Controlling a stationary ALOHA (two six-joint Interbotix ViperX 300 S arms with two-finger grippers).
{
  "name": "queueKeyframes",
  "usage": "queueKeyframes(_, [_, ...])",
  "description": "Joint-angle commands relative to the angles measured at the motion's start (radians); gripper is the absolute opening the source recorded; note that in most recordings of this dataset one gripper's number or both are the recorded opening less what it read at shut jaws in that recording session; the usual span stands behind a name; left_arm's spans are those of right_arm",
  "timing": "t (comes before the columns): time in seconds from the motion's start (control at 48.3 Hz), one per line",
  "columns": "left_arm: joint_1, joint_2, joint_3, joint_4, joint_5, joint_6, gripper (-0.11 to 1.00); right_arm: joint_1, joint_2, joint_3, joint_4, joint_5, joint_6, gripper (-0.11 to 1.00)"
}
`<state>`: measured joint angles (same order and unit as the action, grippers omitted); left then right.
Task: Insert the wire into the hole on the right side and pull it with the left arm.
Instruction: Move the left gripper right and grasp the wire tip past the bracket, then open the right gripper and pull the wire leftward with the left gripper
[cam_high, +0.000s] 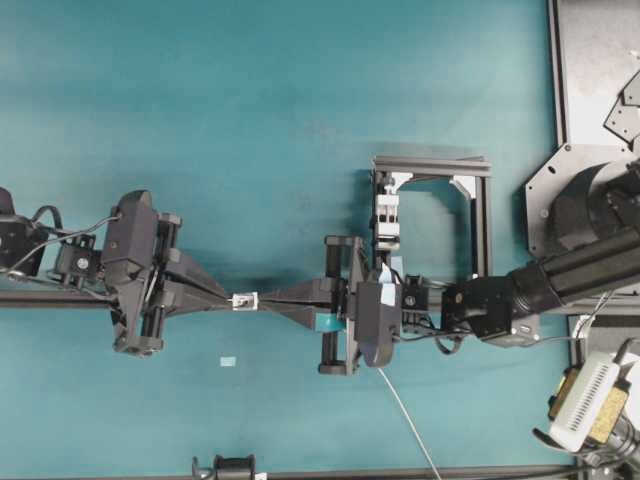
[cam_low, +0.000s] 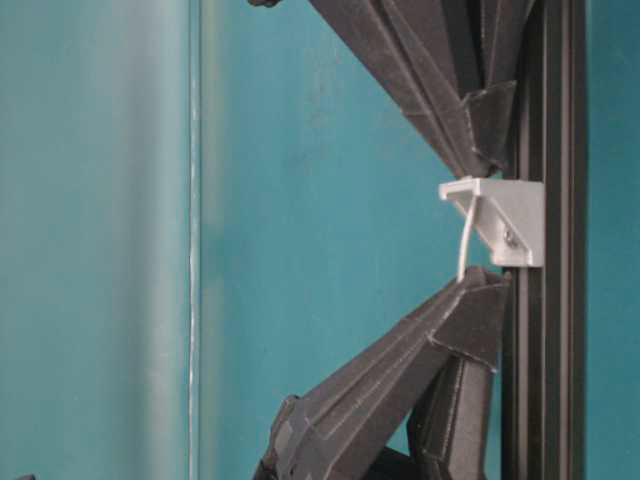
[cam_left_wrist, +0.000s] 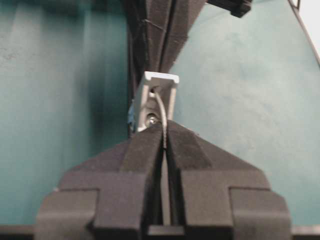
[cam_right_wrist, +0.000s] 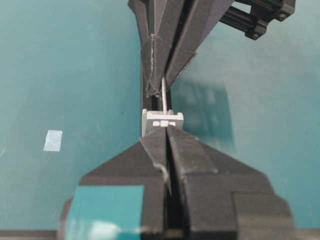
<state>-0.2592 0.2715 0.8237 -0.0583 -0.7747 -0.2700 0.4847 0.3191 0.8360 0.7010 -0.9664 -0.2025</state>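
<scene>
wire (cam_left_wrist: 160, 107) (threaded), left gripper (cam_left_wrist: 164, 137) pinching

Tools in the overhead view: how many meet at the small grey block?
2. The left tool closes in from the block's left; the right tool from its right. None seem hidden.

Teal table top (cam_high: 250, 110), matte, evenly lit. Black framed stand (cam_high: 480, 215) right of centre. Grey metal plate (cam_high: 595, 70) at far right corner. Small pale tape patch (cam_high: 228, 361) near front.
</scene>
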Motion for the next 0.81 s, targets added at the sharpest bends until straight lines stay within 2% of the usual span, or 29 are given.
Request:
queueKeyframes(0.0, [-0.006, -0.02, -0.008, 0.005, -0.005, -0.002, -0.1, -0.002, -0.017, -0.009, -0.002, 0.018, 0.002, 0.02])
queueKeyframes(0.29, [-0.008, -0.018, -0.009, 0.006, -0.002, -0.003, -0.1, -0.005, -0.017, -0.018, -0.002, 0.064, 0.005, 0.02])
queueKeyframes(0.332, [-0.008, -0.018, -0.011, 0.005, 0.0, -0.003, -0.1, -0.005, -0.017, -0.018, -0.002, 0.064, 0.005, 0.05])
queueKeyframes(0.435, [-0.008, -0.018, -0.009, 0.005, 0.005, -0.005, -0.1, -0.005, -0.017, -0.018, -0.002, 0.064, 0.003, 0.25])
queueKeyframes(0.559, [-0.009, -0.018, -0.011, 0.005, 0.006, -0.005, -0.11, -0.005, -0.017, -0.018, -0.002, 0.064, 0.003, 0.63])
queueKeyframes(0.663, [-0.009, -0.02, -0.009, 0.005, 0.006, -0.005, -0.1, -0.005, -0.018, -0.02, -0.002, 0.064, 0.003, 0.89])
queueKeyframes(0.787, [-0.009, -0.02, -0.008, 0.005, 0.008, -0.005, -0.1, -0.005, -0.018, -0.018, -0.003, 0.064, 0.002, 0.91])
